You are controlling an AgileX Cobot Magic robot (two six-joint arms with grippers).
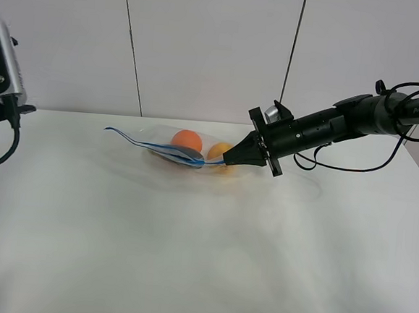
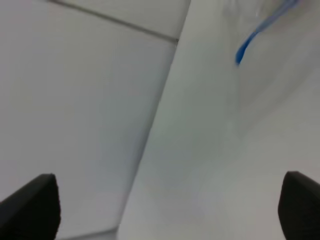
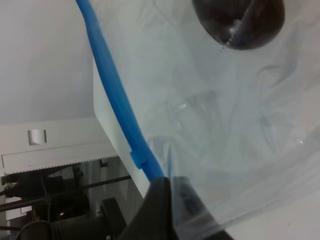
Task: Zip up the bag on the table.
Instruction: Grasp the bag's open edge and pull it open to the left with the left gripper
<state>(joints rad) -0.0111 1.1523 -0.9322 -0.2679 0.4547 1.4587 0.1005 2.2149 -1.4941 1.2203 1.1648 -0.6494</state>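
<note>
Currently you have these items before you.

Item one, the table (image 1: 187, 256): white and plain, filling the lower part of the exterior high view, with a pale panelled wall (image 1: 203, 47) behind it.

Item two, the bag (image 1: 181, 148): clear crinkled plastic, lying flat on the table toward its far edge, a little left of the middle of your high view. Its blue seal strip (image 1: 152, 147) runs along the near side, from a loose curled end on the left to the right-hand end. Contents, seen through the plastic: one orange fruit (image 1: 187, 140), one yellow-orange piece (image 1: 219, 151) just beside it on the right, and one dark purple piece (image 3: 239, 22) that you see plainly only in the right wrist view.

Item three, your right hand (image 1: 227, 159): reaching in from the right on a black arm, low over the table, its fingers (image 3: 160, 200) pinched together on the bag at the right end of the seal strip. In the right wrist view the blue strip runs straight into the closed tips. You cannot tell whether the strip beyond them is sealed or parted.

Item four, your left hand (image 2: 165, 207): fingers (image 2: 30, 205) spread wide apart, held at the far left, well apart from the bag. Its wrist view catches only the curled blue end of the strip, the table edge and the wall.
</note>
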